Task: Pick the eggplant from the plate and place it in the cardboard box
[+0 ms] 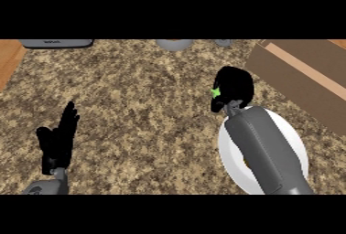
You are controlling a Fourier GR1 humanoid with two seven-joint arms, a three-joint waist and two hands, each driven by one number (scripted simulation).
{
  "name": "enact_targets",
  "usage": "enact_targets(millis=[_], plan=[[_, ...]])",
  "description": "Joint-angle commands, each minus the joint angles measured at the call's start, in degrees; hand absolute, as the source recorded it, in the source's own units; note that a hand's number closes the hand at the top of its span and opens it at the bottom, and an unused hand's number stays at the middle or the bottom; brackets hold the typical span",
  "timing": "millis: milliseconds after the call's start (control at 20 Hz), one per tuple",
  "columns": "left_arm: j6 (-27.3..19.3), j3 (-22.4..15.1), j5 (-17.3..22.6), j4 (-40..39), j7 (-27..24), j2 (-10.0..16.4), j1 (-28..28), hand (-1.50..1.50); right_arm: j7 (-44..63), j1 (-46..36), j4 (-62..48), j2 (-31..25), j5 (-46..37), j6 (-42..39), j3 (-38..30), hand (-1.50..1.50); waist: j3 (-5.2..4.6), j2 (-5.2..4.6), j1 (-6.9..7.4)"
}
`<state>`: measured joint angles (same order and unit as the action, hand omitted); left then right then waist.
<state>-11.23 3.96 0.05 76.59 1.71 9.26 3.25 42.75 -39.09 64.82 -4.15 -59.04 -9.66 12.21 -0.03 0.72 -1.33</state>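
My right hand (pixel 233 87) hovers above the counter, just beyond the far rim of the white plate (pixel 233 160), its fingers curled. A green tip of the eggplant (pixel 216 93) pokes out at the hand's left side; the remainder of the eggplant is hidden inside the hand. The right forearm lies across the plate and covers much of it. The cardboard box (pixel 304 73) stands at the upper right, a short way right of the hand. My left hand (pixel 59 137) rests open at the lower left, fingers pointing up.
A grey appliance (pixel 55 43) sits at the counter's far left edge. Two grey items (pixel 174 44) (pixel 224 43) show at the far edge, cut off by the view. A wooden strip (pixel 10 57) borders the counter on the left.
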Motion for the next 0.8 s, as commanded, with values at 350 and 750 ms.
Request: enact_targets(millis=[350,750], plan=[[0.77,0.63,0.45,-2.14,-2.34,-0.65,0.05,0.0,16.16,-1.15,34.75,-2.09,-3.6,-11.92,-0.13,1.5,-0.02,-0.36,0.39],[-0.76,-0.42,-1.03,1.62,2.28,-1.13,1.24,0.0,7.88,-1.36,33.72,-12.25,-3.65,-13.54,-10.54,1.5,0.04,-0.67,1.46]])
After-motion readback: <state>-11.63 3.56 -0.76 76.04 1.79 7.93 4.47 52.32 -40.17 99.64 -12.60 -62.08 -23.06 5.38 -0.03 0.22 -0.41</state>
